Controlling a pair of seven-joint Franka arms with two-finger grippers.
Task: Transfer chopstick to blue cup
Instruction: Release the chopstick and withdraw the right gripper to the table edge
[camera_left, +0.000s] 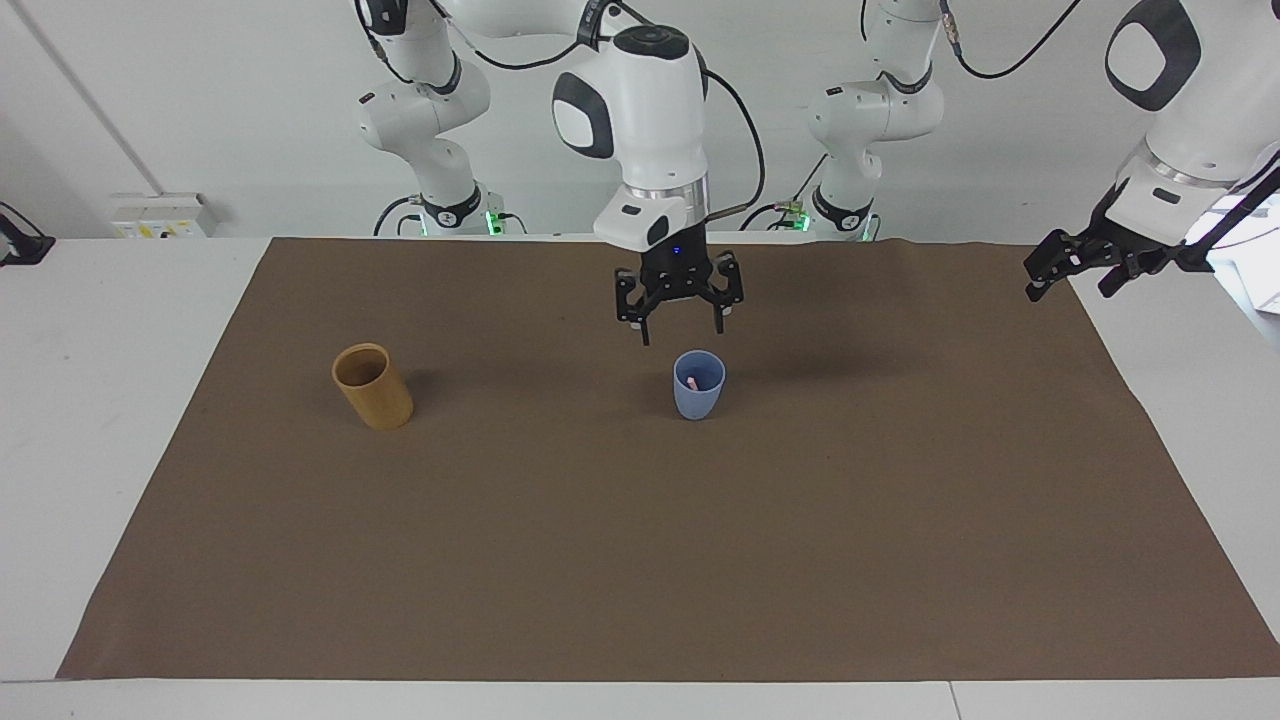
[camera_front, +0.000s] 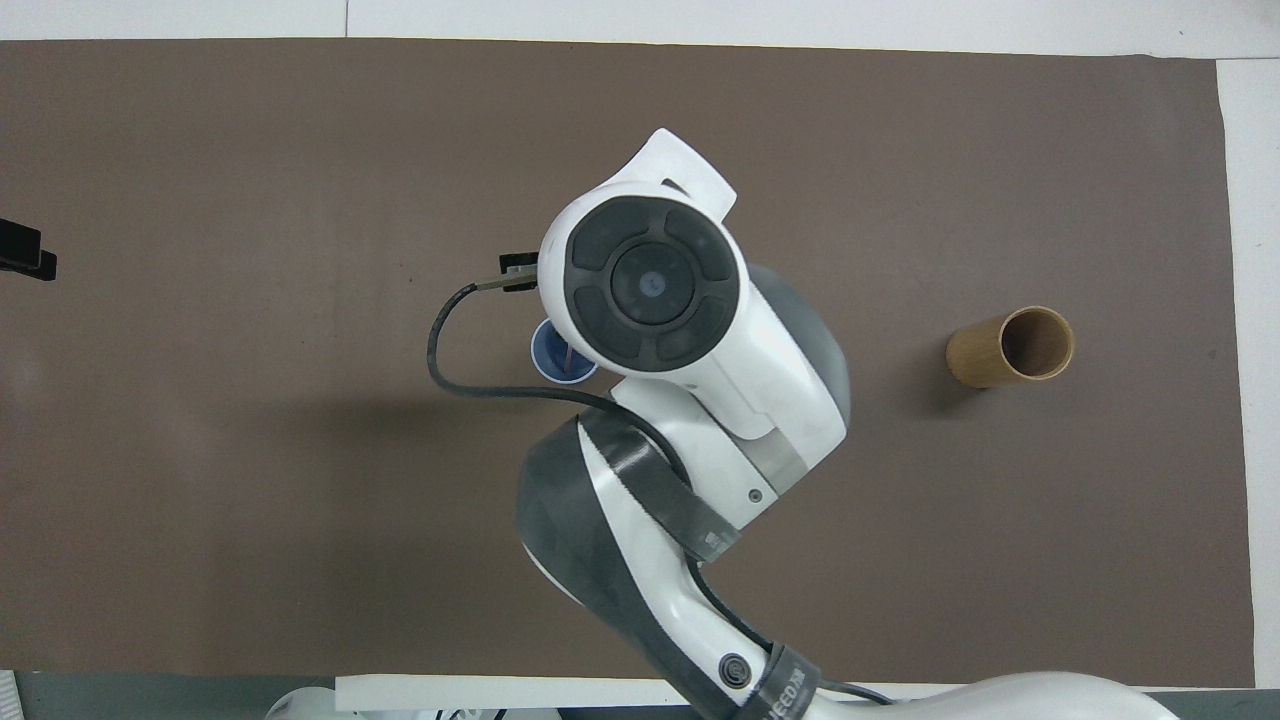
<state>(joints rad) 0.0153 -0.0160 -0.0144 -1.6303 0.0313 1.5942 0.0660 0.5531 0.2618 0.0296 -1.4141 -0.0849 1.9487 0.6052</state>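
The blue cup (camera_left: 698, 392) stands upright near the middle of the brown mat. The chopstick (camera_left: 690, 382) rests inside it, only its pale pink tip showing at the rim. My right gripper (camera_left: 681, 330) hangs open a little above the cup, holding nothing. In the overhead view the right arm's wrist covers part of the blue cup (camera_front: 552, 352), and the chopstick (camera_front: 567, 356) shows as a thin pink line inside. My left gripper (camera_left: 1068, 290) waits open in the air over the mat's edge at the left arm's end of the table.
A taller tan-brown cup (camera_left: 372, 385) stands upright toward the right arm's end of the table, level with the blue cup; it shows in the overhead view too, as the tan cup (camera_front: 1010, 347). The brown mat (camera_left: 640, 560) covers most of the white table.
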